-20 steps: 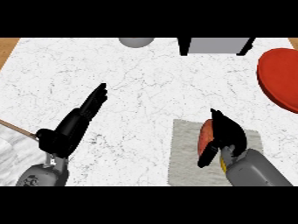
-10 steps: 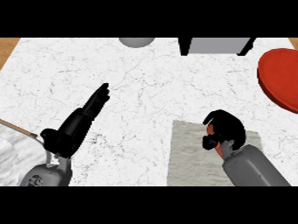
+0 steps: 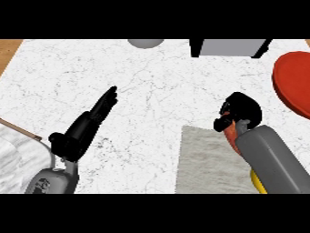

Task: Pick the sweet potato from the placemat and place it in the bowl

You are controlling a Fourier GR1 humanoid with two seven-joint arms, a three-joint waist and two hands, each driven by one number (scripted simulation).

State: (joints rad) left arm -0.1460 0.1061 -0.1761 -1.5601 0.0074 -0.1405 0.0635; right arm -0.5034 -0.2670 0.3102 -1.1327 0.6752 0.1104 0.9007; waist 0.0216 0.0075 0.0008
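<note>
1. Your right hand (image 3: 240,110) has come up off the placemat (image 3: 207,159) since a second ago. Then it sat low over the mat's far edge with the sweet potato under it; now it hangs above the marble just past that edge, closer to the counter's right edge where the bowl waits.
2. Its fingers are curled round the sweet potato (image 3: 229,124), clamped on it, so you can count the pick as done and the carry as begun.
3. The mat looks bare where the potato lay, which fits a clean lift rather than a drag.
4. The sweet potato shows only as an orange-red sliver between the black fingers and along the wrist; most of it is hidden, so you cannot judge its full shape or how it sits in the grasp.
5. The bowl (image 3: 303,84) is the red round thing at the counter's right edge, partly cut off by the view. It lies to the right of and a little beyond your hand, apart from it, so the remaining travel looks short.
6. Your left hand (image 3: 89,123) rests near the counter's left edge with fingers straight and together, holding nothing, unchanged in place.
</note>
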